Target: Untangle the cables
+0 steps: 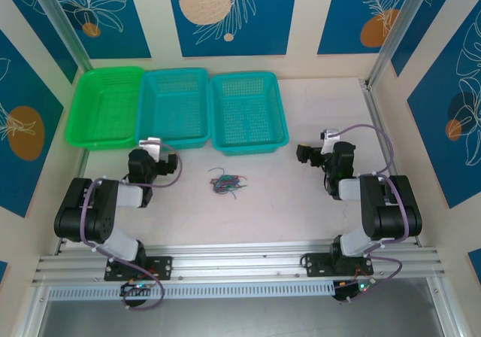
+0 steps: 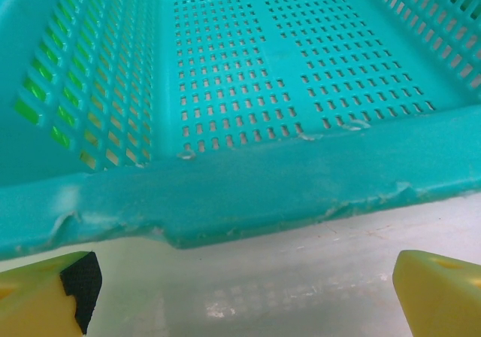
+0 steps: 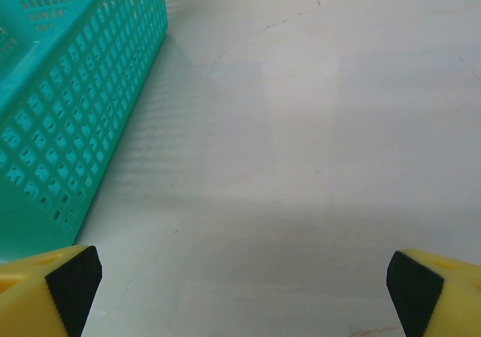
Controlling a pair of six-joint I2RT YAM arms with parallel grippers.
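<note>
Progress looks nil so far. At the left of the overhead view, the left gripper (image 1: 150, 144) sits with its jaws spread wide and empty, nosed up to the near rim of the middle teal basket (image 1: 184, 141). In the centre, the cables (image 1: 228, 181) lie on the table (image 1: 285, 201) as one small knot of green, red, blue and purple, well apart from both arms. At the right, the right gripper (image 1: 307, 154) is likewise spread and holds nothing. All the separating is left to do.

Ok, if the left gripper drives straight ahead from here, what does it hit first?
The near rim of the middle teal basket, right ahead of the open left gripper; how close is unclear.
</note>
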